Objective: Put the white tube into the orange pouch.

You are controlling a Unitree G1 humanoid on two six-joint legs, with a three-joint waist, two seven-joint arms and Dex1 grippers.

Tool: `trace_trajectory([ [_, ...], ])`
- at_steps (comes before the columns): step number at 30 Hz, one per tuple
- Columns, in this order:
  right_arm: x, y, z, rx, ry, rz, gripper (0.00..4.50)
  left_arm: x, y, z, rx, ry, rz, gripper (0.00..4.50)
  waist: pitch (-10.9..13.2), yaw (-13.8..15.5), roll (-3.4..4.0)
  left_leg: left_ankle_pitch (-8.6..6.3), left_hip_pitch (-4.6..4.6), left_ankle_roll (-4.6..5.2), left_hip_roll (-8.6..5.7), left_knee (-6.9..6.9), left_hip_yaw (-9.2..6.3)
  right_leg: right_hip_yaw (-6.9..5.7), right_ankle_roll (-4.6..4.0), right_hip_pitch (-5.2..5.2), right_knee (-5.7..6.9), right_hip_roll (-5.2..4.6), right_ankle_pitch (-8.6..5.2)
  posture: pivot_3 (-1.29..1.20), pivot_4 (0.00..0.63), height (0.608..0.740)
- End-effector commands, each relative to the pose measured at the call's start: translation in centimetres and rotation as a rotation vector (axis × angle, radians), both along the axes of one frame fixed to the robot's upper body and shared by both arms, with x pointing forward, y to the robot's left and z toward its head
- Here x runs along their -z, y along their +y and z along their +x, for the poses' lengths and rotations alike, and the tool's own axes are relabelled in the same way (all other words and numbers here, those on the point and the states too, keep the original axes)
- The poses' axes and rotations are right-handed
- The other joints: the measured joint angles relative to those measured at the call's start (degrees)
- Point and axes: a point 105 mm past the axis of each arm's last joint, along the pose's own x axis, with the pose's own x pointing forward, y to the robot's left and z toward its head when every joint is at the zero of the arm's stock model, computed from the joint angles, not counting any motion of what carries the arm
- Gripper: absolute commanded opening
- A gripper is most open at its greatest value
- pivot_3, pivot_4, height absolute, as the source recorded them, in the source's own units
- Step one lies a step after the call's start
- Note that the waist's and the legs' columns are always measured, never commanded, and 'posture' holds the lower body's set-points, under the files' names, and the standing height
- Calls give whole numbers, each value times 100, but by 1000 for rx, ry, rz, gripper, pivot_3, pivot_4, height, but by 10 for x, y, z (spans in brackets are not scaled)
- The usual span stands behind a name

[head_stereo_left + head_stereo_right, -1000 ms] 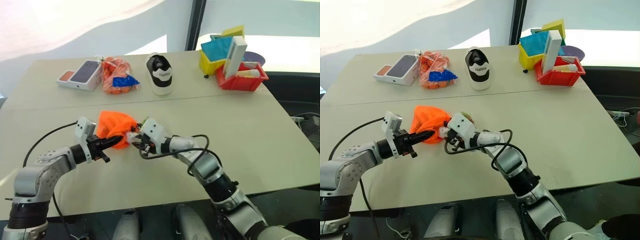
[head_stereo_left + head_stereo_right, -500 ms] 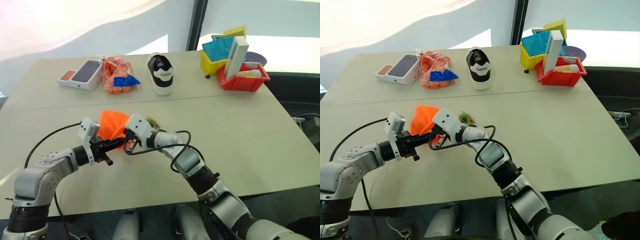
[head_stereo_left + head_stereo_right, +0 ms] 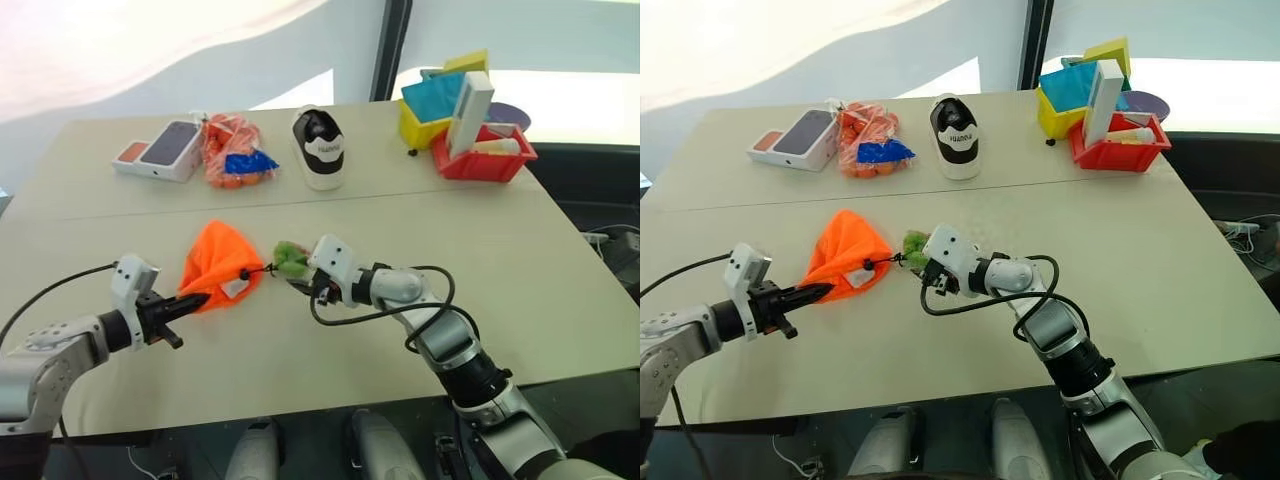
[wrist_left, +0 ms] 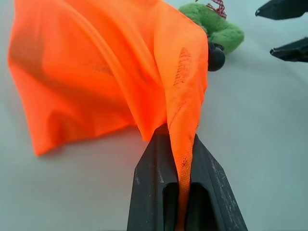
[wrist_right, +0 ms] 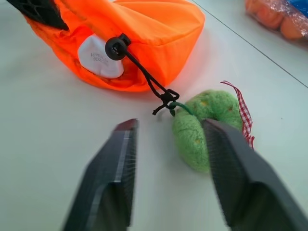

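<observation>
White tube (image 5: pixel 98 57) sits in orange pouch (image 3: pixel 215 262); left gripper (image 3: pixel 200 297) pinches its fabric, right gripper (image 5: pixel 168 159) released. Next: let go.

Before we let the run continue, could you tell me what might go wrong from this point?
1. The white tube pokes from the orange pouch mouth, which is not drawn shut; a tug could spill it.
2. The left claw pinches only a thin fold of fabric, which might slip free.
3. The open right claw straddles the green plush charm; closing could catch that instead of the cord.
</observation>
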Motion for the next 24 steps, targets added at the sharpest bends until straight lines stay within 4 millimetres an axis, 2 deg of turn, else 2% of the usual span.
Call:
trace_trajectory([
  [1, 0, 8, 5, -10, -79, -34, 2898, -11, -4, 0, 30, -65, -6, 0, 0, 1, -1, 0, -1, 0, -1, 0, 1, 1, 0, 0, -1, -2, 0, 0, 150, 740],
  [2, 3, 9, 7, -6, -77, -38, 2898, -12, -7, -1, 43, -71, -19, 0, 0, 1, -1, 0, -1, 0, -1, 0, 2, 1, 0, 0, -2, -3, 0, 0, 150, 740],
  [5, 7, 12, 14, 24, -75, -33, 2962, -12, -13, -2, 63, -82, -34, 883, 1, 2, -2, 0, -1, 0, -1, 0, 4, 2, 0, 1, -2, -4, 1, 0, 150, 740],
  [9, 13, 11, 27, 71, -81, -50, 2962, -15, -13, 2, 38, -111, -32, 2926, 1, -2, -2, 0, 0, 0, -1, 0, 2, 2, -1, 0, 1, -3, 3, 0, 150, 740],
  [10, 15, 10, 29, 81, -85, -55, 2714, -16, -13, 2, 42, -113, -38, 3488, 1, -2, -2, 0, 0, 0, -1, 1, 1, 1, -1, 1, 2, -2, 3, 0, 150, 740],
  [12, 16, 7, 32, 94, -88, -64, 2111, -19, -14, -1, 53, -109, -48, 3506, 1, -1, -2, 0, 0, 0, -1, 1, 1, 1, 0, 1, 1, -1, 3, 0, 150, 740],
  [16, 12, -6, 30, 108, -94, -49, 54, -28, -11, -2, 58, -117, -61, 3506, 1, 5, -2, 0, -1, 0, -1, 0, 1, 1, 3, 1, 0, -2, 3, 0, 150, 740],
  [21, -5, -38, 19, 125, -91, 16, 54, -50, -7, 5, 44, -177, -97, 3506, 2, 56, -4, 0, -2, 0, -2, 3, -3, -2, 2, 5, -2, -4, 2, 0, 150, 740],
  [24, -17, -61, 11, 151, -77, 59, 54, -59, -13, 10, 84, -201, -80, 3506, 3, 38, -4, 0, -2, 0, -3, 6, -1, 0, 2, 6, -1, -3, 2, 0, 150, 740],
])
